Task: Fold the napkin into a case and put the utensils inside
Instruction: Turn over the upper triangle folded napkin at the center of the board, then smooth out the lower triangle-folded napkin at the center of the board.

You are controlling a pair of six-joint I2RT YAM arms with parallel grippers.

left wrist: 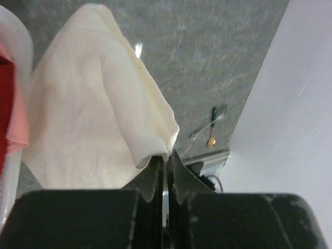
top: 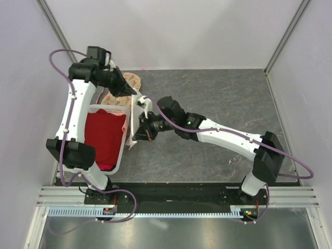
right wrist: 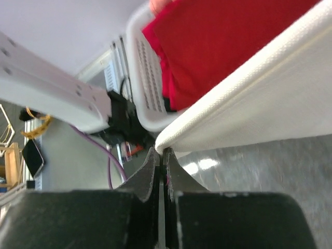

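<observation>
The cream-white napkin (left wrist: 93, 114) hangs stretched between both grippers beside the basket; it also shows in the right wrist view (right wrist: 259, 114). My left gripper (left wrist: 167, 155) is shut on one corner of it, up near the back left (top: 135, 93). My right gripper (right wrist: 162, 150) is shut on another corner, lower down by the basket's right side (top: 141, 136). The utensils (top: 234, 160) lie on the table at the near right, far from both grippers; a gold spoon (left wrist: 211, 140) and a slim piece beside it show in the left wrist view.
A white plastic basket (top: 120, 155) with a red cloth (top: 105, 136) stands at the left, close to the napkin. A peach floral cloth (top: 129, 82) lies behind it under the left arm. White walls enclose the table on the left, back and right.
</observation>
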